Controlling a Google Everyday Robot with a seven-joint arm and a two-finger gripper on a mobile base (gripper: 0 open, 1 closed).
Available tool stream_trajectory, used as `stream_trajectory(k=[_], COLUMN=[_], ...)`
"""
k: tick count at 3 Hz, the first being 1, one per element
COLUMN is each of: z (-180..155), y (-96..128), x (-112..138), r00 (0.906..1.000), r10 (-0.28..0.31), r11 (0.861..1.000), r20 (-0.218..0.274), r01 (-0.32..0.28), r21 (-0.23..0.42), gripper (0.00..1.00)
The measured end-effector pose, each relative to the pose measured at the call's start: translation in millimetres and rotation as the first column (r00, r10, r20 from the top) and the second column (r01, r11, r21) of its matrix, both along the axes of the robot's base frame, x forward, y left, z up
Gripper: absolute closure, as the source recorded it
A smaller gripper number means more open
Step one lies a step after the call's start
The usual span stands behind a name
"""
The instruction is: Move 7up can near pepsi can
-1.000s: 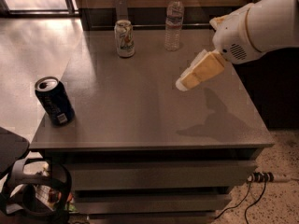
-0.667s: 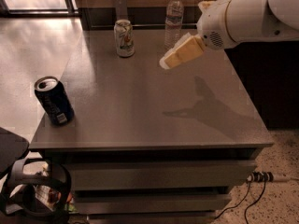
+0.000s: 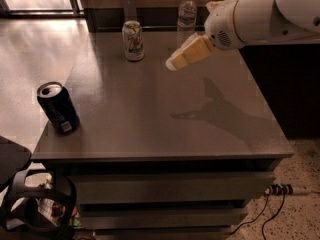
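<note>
The pale whitish-silver 7up can (image 3: 133, 40) stands upright at the far middle-left of the grey table (image 3: 150, 109). The dark navy pepsi can (image 3: 58, 107) stands upright near the table's front left corner, far from the 7up can. My gripper (image 3: 174, 63) with tan fingers hangs above the table at the far middle, to the right of the 7up can and apart from it. It holds nothing that I can see.
A clear plastic bottle (image 3: 186, 12) stands at the table's far edge just behind the gripper. A clear upright stand (image 3: 129, 7) is behind the 7up can. The white arm (image 3: 260, 14) reaches in from the upper right. Cables (image 3: 280, 190) lie on the floor at the right.
The arm and gripper have moved left and toward the table's far side, closer to the 7up can. Both cans and the bottle have not moved.
</note>
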State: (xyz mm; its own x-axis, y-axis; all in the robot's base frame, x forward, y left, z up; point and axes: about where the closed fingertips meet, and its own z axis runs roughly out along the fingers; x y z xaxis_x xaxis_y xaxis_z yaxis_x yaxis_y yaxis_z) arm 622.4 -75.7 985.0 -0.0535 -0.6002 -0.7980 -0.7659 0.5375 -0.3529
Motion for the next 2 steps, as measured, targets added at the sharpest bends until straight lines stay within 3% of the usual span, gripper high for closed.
stream_trajectory(k=[2], z=[-24.2], y=[46.2], x=[76.2], r00=[0.9997], r10=[0.024], r11=[0.994], r20=[0.008], r01=[-0.024], r21=[0.107], gripper=[0.0])
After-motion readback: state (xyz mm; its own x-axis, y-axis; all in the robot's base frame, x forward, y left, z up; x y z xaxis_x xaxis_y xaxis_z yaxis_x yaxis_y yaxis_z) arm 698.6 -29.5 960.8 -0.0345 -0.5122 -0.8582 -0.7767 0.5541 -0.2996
